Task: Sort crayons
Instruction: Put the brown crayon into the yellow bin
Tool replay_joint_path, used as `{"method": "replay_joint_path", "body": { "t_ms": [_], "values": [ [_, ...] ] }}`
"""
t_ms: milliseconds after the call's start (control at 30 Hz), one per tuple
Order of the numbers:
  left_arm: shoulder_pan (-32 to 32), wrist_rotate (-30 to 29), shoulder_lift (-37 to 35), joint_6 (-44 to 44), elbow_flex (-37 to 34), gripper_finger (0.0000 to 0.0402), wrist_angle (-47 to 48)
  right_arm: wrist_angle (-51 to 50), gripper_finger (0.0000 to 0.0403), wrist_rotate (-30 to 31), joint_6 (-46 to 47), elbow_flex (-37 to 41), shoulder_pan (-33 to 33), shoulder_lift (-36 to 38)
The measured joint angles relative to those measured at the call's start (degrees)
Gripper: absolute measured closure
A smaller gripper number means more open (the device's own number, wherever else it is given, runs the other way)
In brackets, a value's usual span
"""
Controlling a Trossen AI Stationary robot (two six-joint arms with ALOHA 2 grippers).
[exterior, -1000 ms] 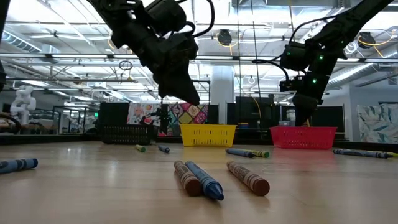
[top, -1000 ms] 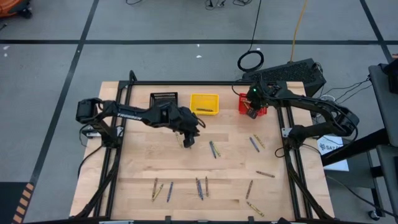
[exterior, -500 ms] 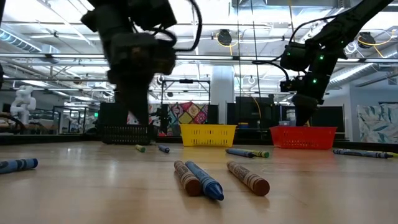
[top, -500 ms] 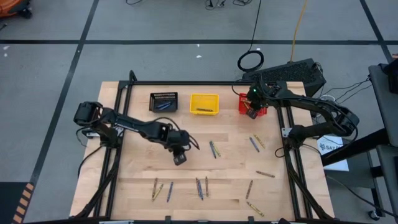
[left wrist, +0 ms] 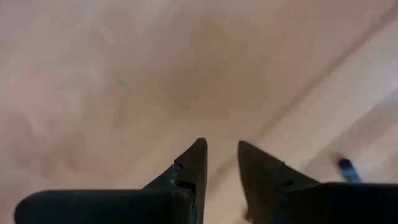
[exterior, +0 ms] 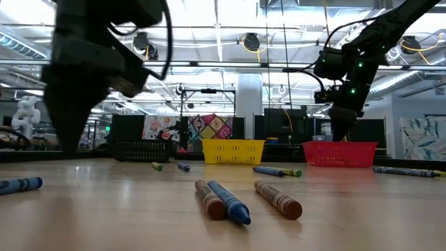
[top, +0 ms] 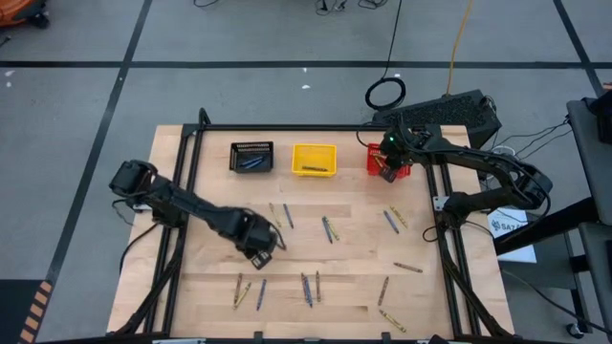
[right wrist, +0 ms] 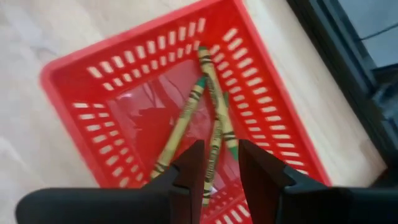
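Counter (top: 210, 287): a pale wooden top that you see filling the lower middle of the high view.

Bins: three sit in a row along the counter's far edge, in the upper middle of the high view. You have the black bin (top: 251, 156) at left with blue sticks inside, the yellow bin (top: 314, 159) in the middle, and the red bin (right wrist: 81, 81) at right.

Crayons (top: 328, 229): you find them scattered over the lower half of the high view. One pair lies at centre, another pair at centre right, a single farther down on the right, and a loose row runs along the near edge. In the low view three crayons lie side by side in the foreground: brown, blue, brown. Three yellow-green crayons lie crossed on the red bin's floor.

Left hand (top: 264, 250): you see it low over bare wood at lower centre left of the high view, just above the near-edge row. Its wrist view shows the fingers a little apart with nothing between them, wood beneath, and a blue crayon tip at the right edge.

Right hand (top: 388, 172): it hangs directly above the red bin at upper right of the high view. Its fingers stand slightly parted and empty, clear of the crayons below.
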State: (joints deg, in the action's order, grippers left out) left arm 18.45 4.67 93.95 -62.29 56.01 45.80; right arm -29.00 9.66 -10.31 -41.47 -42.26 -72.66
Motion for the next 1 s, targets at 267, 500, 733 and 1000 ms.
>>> {"method": "replay_joint_path", "body": {
  "t_ms": [267, 500, 733, 1000],
  "values": [
    [10.6, 0.0, 0.0, -20.5, 0.0, 0.0315, -0.3, 0.0, 0.0318, 5.4, 0.0, 0.0, 0.0, 1.0],
    [17.4, -0.2, 0.0, -34.1, 0.0, 0.0315, -0.3, 0.5, 0.0318, 5.3, 0.1, 0.0, 0.0, 4.8],
    [20.6, -0.5, 0.0, -40.8, 0.0, 0.0315, -1.1, 1.4, 0.0318, 5.2, 1.3, 0.0, 0.0, 9.3],
    [21.4, -3.5, 1.3, -40.9, 0.0, 0.0315, -6.3, 1.8, 0.0318, 5.1, 2.2, 0.0, 0.0, 10.9]
  ]
}}
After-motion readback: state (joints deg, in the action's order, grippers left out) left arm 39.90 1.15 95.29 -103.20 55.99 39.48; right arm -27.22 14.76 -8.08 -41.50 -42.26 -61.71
